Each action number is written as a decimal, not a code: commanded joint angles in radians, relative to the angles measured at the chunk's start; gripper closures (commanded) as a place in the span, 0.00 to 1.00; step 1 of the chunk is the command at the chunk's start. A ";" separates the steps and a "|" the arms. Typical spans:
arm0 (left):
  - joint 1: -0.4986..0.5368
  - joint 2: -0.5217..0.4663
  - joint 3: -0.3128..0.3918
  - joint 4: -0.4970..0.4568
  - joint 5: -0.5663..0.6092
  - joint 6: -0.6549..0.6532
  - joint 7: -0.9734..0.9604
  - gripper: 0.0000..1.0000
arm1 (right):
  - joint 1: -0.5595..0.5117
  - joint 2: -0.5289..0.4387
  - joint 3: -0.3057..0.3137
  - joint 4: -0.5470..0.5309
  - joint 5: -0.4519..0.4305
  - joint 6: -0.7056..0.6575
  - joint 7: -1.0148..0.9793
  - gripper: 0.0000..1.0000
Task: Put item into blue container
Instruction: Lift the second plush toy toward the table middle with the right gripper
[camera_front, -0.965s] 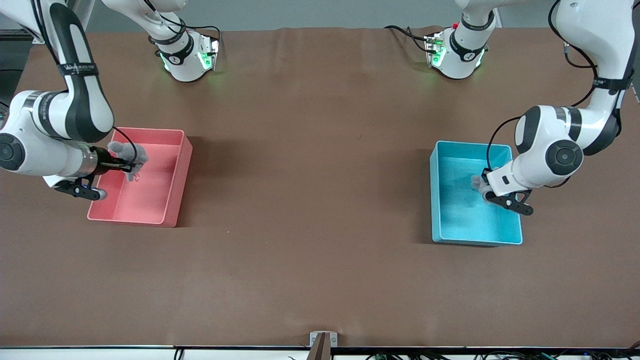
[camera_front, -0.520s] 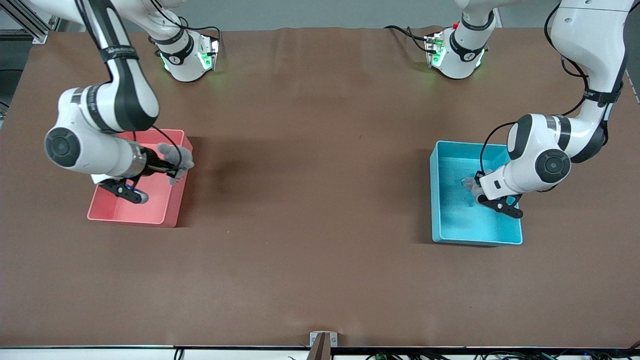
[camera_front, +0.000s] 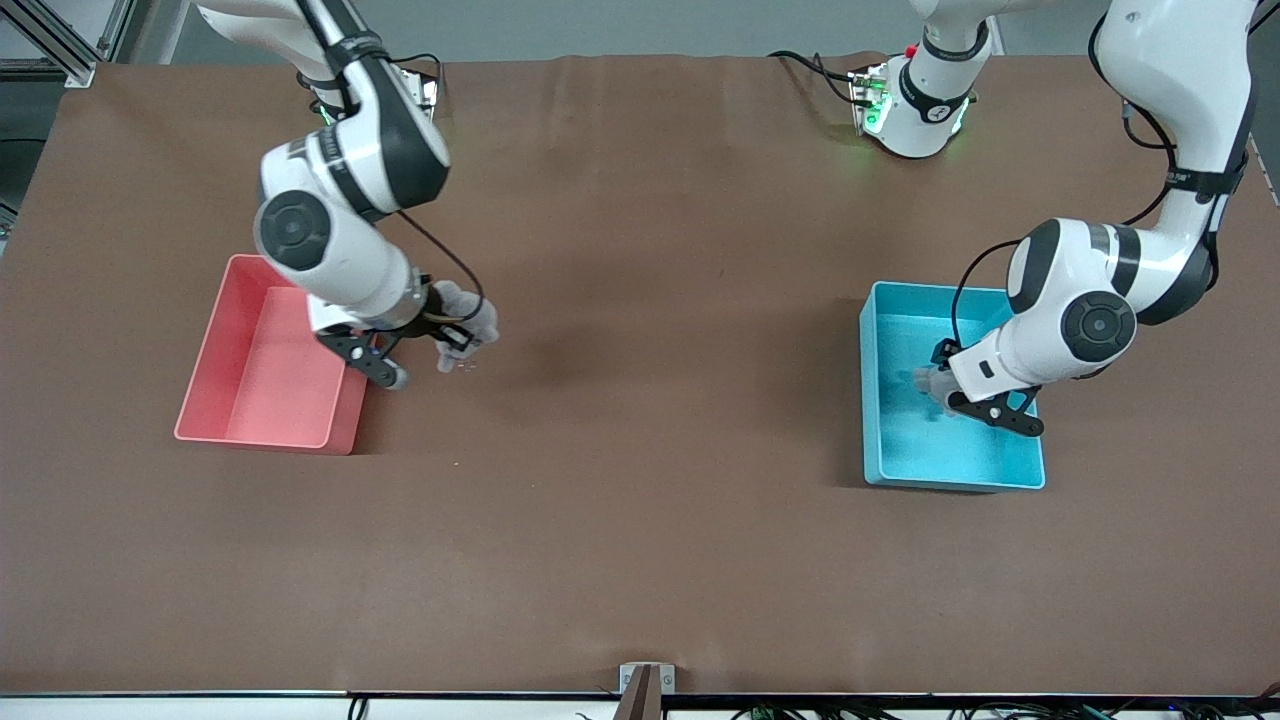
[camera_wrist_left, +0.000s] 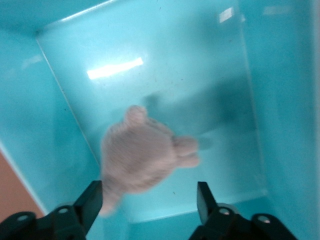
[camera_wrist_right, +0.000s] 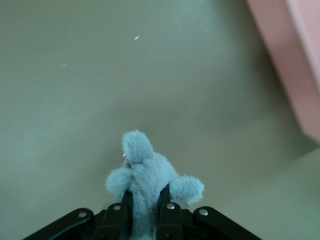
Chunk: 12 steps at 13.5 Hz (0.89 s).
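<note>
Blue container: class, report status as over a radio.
Left gripper open over blue container, plush toy released inside. Right gripper shut on second plush toy, above table beside pink bin. Nothing obstructing.

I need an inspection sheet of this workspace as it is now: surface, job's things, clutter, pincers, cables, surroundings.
Surface: brown table covering, a few pale specks.
Job's things: light blue rectangular plastic bin toward the left arm's end; pale plush toy in it.
Clutter: pink rectangular plastic bin toward the right arm's end.
Pincers: left pincer open over the blue bin, toy free between its fingers; right pincer shut on a grey plush toy, over bare table beside the pink bin.
Cables: black cable by the left arm's base.
Surroundings: grey floor, metal frame at the back left.
</note>
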 joint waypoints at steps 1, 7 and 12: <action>0.000 -0.040 -0.073 0.123 0.004 -0.197 -0.097 0.00 | 0.069 0.106 -0.013 0.121 0.004 0.012 0.123 1.00; -0.032 -0.012 -0.251 0.241 -0.061 -0.270 -0.420 0.00 | 0.198 0.237 -0.015 0.198 -0.155 0.182 0.303 1.00; -0.119 0.048 -0.254 0.306 -0.062 -0.268 -0.557 0.00 | 0.261 0.298 -0.020 0.196 -0.277 0.259 0.345 0.99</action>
